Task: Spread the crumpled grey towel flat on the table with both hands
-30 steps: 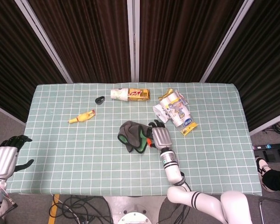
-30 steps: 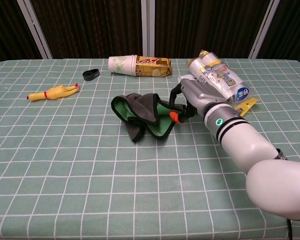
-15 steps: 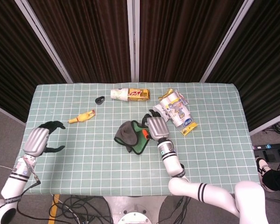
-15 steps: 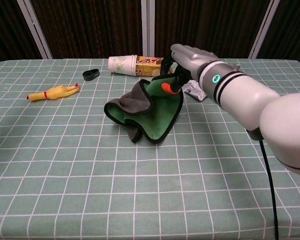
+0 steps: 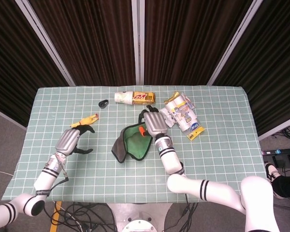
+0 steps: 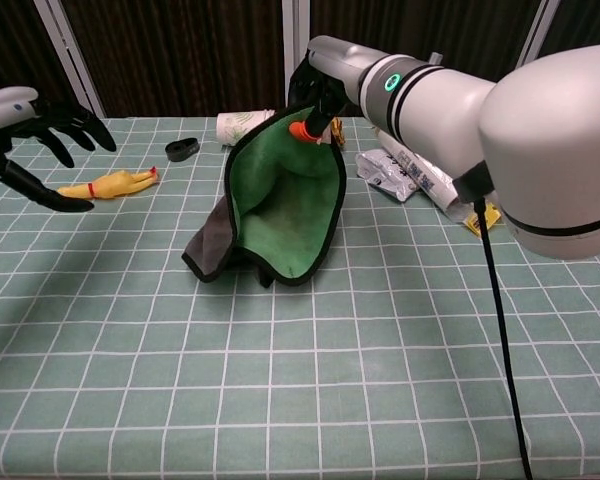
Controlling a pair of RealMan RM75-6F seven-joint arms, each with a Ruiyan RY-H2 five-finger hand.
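The grey towel [image 5: 129, 147] [image 6: 278, 209] has a green inner face and hangs partly lifted, its lower folds still on the table. My right hand [image 5: 152, 123] [image 6: 319, 93] grips its top edge with its orange-tipped thumb and holds it up above the table's middle. My left hand [image 5: 75, 139] [image 6: 32, 135] hovers over the left side of the table with its fingers spread, holding nothing, well apart from the towel.
A yellow rubber chicken [image 5: 85, 121] [image 6: 108, 184] lies just beyond my left hand. At the back are a black ring [image 5: 103, 103], a paper cup [image 5: 123, 97] and a snack box [image 5: 144, 98]. A crumpled packet pile [image 5: 181, 113] and a yellow wrapper [image 5: 195, 132] lie to the right.
My right hand has raised the towel's edge higher and further back, opening its green side. My left hand has come in from the table's left edge towards the middle.
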